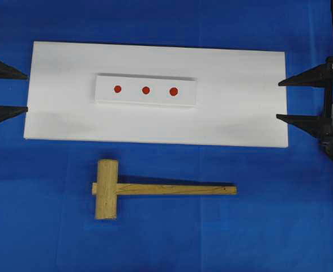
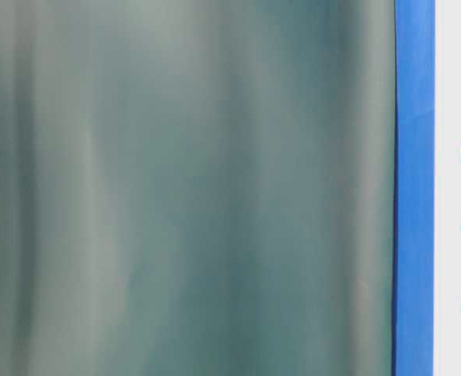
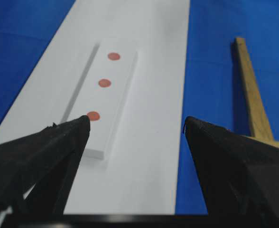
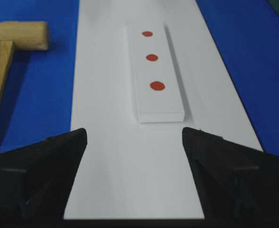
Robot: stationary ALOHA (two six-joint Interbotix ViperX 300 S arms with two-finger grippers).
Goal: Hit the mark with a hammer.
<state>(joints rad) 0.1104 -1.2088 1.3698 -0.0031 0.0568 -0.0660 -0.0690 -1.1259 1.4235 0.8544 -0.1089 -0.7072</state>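
Left claw (image 1: 20,90) and right claw (image 1: 284,100), both spread wide and empty, flank the white board (image 1: 53,113) carrying a strip (image 1: 131,96) with three red marks (image 1: 145,89). The hammer (image 1: 107,189) lies untouched on the blue tabletop (image 1: 268,226) beside the board.

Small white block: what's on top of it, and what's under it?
Three red dots in a row sit on top of the small white block. It rests on the large white board; the board beneath it is covered.
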